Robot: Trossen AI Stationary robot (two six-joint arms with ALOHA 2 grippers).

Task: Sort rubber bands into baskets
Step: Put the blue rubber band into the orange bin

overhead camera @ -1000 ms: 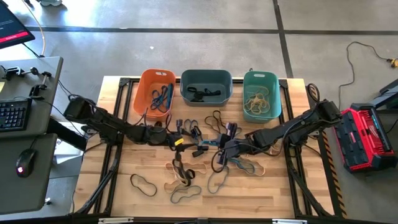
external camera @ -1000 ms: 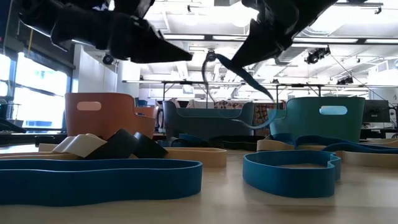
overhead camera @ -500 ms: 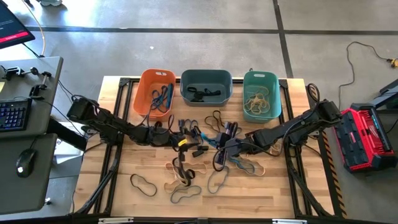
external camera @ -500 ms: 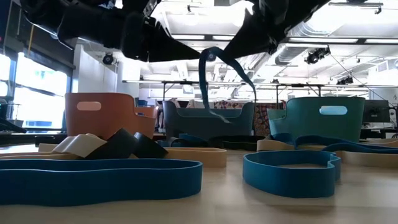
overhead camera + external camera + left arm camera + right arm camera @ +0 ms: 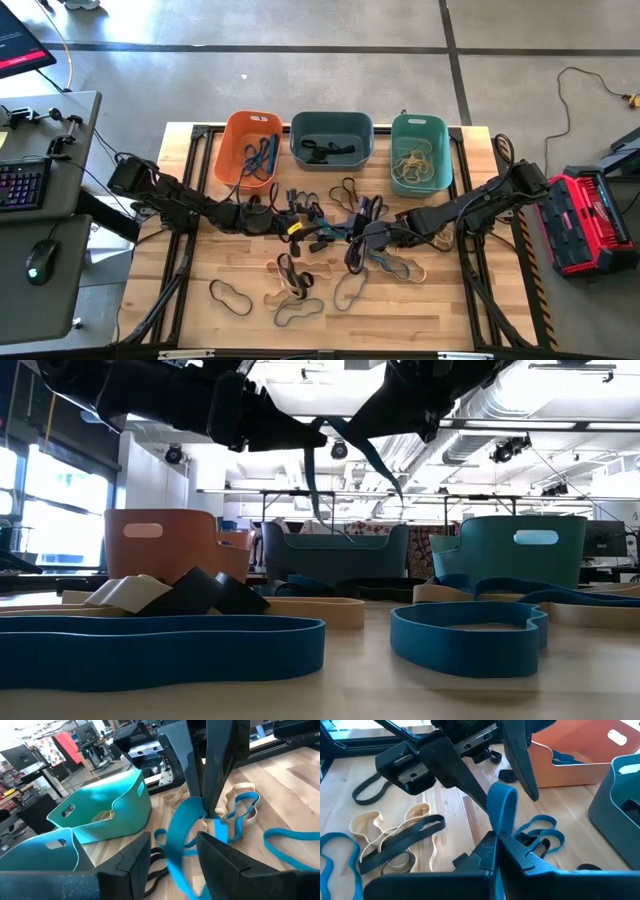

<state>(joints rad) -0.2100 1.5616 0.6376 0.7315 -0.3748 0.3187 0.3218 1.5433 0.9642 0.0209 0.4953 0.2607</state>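
Having closed in, open left end effector (image 5: pixel 318 232) straddles the blue band (image 5: pixel 318 475) pinched by right end effector (image 5: pixel 347 232).

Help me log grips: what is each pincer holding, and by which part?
The right pincer is shut on a blue rubber band, pinching the lower end of its upright loop. The left pincer is open around that band, holding nothing.

Robotics lab/workshop: exposed ceiling ducts (image 5: pixel 520 420), long benches (image 5: pixel 330 493) at frame centre, desk w/ keyboard (image 5: pixel 22 186) left edge.
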